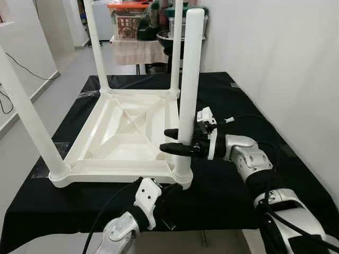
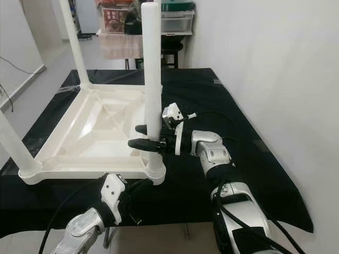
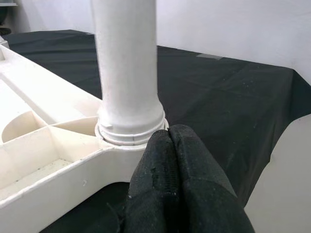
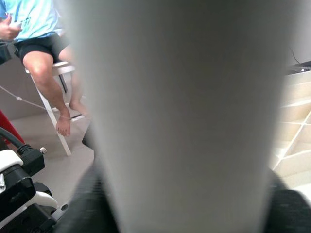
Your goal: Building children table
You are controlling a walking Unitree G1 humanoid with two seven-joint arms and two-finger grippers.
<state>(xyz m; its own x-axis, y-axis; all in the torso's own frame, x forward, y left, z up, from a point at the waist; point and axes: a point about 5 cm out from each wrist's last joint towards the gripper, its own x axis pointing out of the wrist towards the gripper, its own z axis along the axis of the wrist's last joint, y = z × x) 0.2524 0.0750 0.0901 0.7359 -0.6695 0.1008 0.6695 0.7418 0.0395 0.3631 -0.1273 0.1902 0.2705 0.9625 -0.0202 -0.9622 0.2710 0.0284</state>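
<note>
Four legs stand in upturned tabletop (image 1: pixel 127 132) on worktop (image 1: pixel 222 100) | right gripper (image 1: pixel 175 142) clamps 5-o'clock leg (image 1: pixel 188 84) | left gripper (image 3: pixel 181 184) closed, empty, by socket | seating probably remains

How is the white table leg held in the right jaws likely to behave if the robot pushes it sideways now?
The leg looks like a stiff, smooth plastic tube, so it would likely not bend but could slip in the right gripper. Standing tall in the tabletop's corner socket, it may tilt or drag the light-looking top.
</note>
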